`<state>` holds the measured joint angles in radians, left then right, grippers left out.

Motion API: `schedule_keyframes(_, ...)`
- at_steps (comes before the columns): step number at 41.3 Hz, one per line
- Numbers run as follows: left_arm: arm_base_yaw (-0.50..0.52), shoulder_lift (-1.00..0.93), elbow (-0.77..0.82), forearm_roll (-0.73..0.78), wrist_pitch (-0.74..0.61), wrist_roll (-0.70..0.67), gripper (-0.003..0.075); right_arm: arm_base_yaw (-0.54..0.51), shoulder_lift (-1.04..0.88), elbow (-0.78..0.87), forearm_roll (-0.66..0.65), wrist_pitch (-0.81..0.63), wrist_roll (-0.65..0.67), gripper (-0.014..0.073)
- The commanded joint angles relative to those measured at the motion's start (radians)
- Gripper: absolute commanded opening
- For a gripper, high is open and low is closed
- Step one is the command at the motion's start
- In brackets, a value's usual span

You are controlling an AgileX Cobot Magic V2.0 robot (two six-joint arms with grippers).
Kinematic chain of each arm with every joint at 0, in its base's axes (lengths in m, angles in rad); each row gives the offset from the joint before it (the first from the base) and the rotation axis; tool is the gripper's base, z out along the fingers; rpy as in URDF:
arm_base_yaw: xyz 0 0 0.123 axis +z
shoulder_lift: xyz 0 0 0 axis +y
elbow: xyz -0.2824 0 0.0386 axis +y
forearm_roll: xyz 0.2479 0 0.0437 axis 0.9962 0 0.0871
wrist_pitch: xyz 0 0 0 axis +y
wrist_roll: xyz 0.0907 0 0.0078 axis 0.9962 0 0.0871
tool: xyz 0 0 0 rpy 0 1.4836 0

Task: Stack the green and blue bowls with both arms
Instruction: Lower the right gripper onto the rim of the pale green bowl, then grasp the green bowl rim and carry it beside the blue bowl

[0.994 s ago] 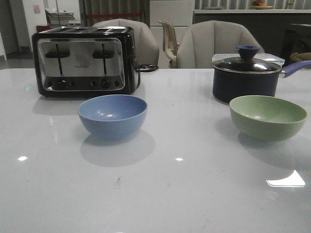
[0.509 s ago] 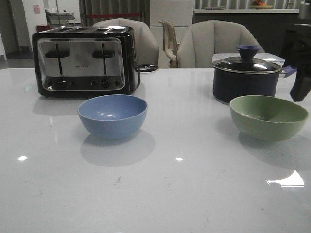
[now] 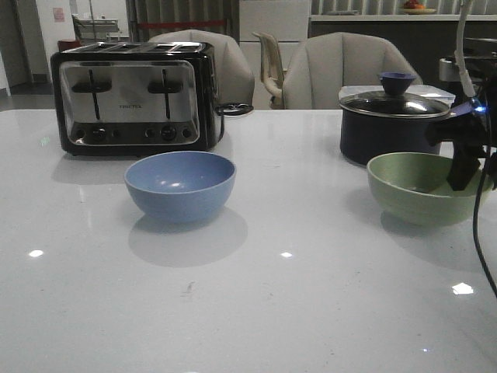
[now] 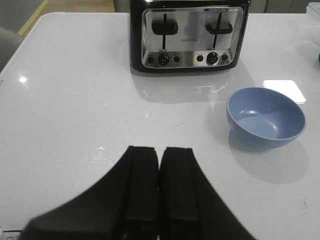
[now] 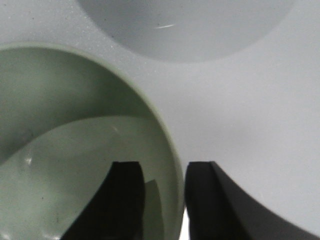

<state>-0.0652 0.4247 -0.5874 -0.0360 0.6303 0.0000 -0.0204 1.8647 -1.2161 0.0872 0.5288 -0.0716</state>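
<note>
The green bowl point(image 3: 423, 187) sits upright on the white table point(image 3: 311, 311) at the right, just in front of a dark lidded saucepan point(image 3: 392, 123). The right gripper point(image 5: 161, 200) is at this bowl's right edge: in the right wrist view its two black fingers point(image 5: 122, 200) stand apart and straddle the rim, one inside the bowl and the other outside over the table, with the rim in the gap between them. Whether either finger touches the rim cannot be told. In the front view the right arm point(image 3: 466, 144) shows as a dark shape at the far right, with a thin black cable point(image 3: 483, 241) hanging down from it. The blue bowl point(image 3: 180, 185) stands upright left of centre, well apart from the green one and just in front of a black and silver toaster point(image 3: 133, 97). The left gripper point(image 4: 159, 195) appears only in the left wrist view, its fingers pressed together and holding nothing, over bare table to the left of the blue bowl and well apart from it.
</note>
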Motion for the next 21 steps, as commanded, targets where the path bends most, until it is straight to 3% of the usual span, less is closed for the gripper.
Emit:
schedule_keyframes(1,0.001,0.014,-0.027,-0.009,-0.082,-0.009,0.0102,-0.008,-0.050,-0.034,0.007,-0.046,-0.003,0.0198)
schedule_keyframes(13,0.001,0.014,-0.027,-0.009,-0.082,-0.009,0.0102,0.000,-0.091,-0.034,0.007,0.001,-0.003,0.0040)
schedule_keyframes(21,0.001,0.014,-0.027,-0.009,-0.082,-0.009,0.0102,0.039,-0.196,-0.030,0.010,0.046,-0.004,0.0034)
